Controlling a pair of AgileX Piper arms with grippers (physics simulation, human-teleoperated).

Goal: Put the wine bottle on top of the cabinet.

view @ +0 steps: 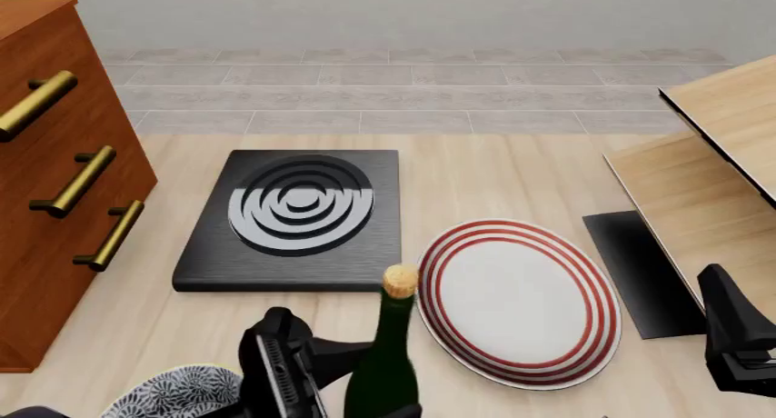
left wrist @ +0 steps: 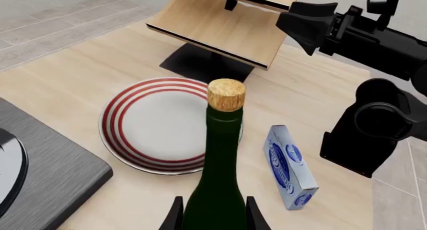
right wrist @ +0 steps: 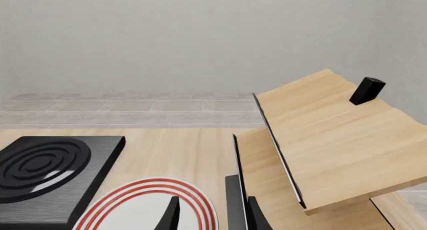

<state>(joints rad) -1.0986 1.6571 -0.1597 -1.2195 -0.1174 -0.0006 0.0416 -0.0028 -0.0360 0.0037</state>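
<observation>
The wine bottle (left wrist: pixel 217 190) is dark green with a tan cork (left wrist: pixel 225 94) and stands upright. My left gripper (left wrist: pixel 213 212) is shut on its body, one finger on each side. In the front view the bottle (view: pixel 385 359) is near the table's front edge, left of the plate, with my left arm (view: pixel 285 363) beside it; its base is out of frame. The reddish-brown cabinet (view: pixel 49 182) with brass handles stands at the far left. My right gripper (right wrist: pixel 212 212) is open and empty, and its arm (view: pixel 740 345) is at the front right.
A red-ringed white plate (view: pixel 519 300) lies right of the bottle. A black slab with concentric rings (view: pixel 297 218) lies behind it. A pale wood slanted structure (view: pixel 715 182) stands at the right. A blue box (left wrist: pixel 290 167) lies near the plate. A patterned bowl (view: pixel 182 391) sits front left.
</observation>
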